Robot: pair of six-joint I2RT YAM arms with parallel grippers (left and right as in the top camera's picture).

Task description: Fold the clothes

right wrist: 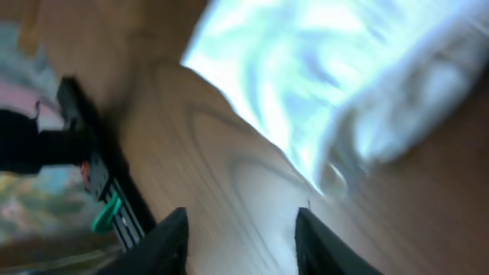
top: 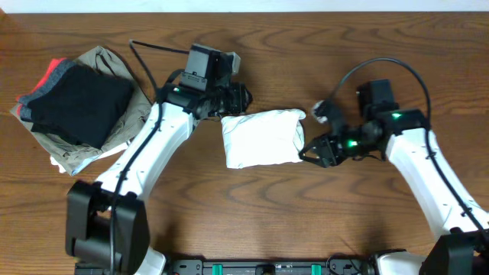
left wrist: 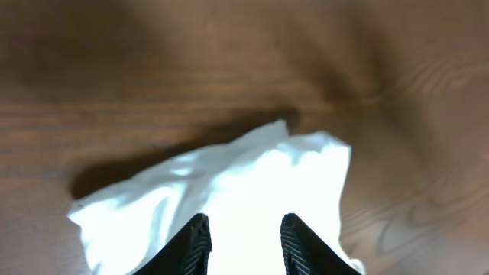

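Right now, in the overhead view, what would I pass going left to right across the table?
Pile of folded black, khaki and red garments → left arm's fingers → folded white garment → right arm's fingers, just off its right edge.

One white garment [top: 261,137] in the middle. One pile of black, khaki and red garments [top: 76,107] by the left edge. Two robot arms: left arm [top: 145,153], right arm [top: 419,159].
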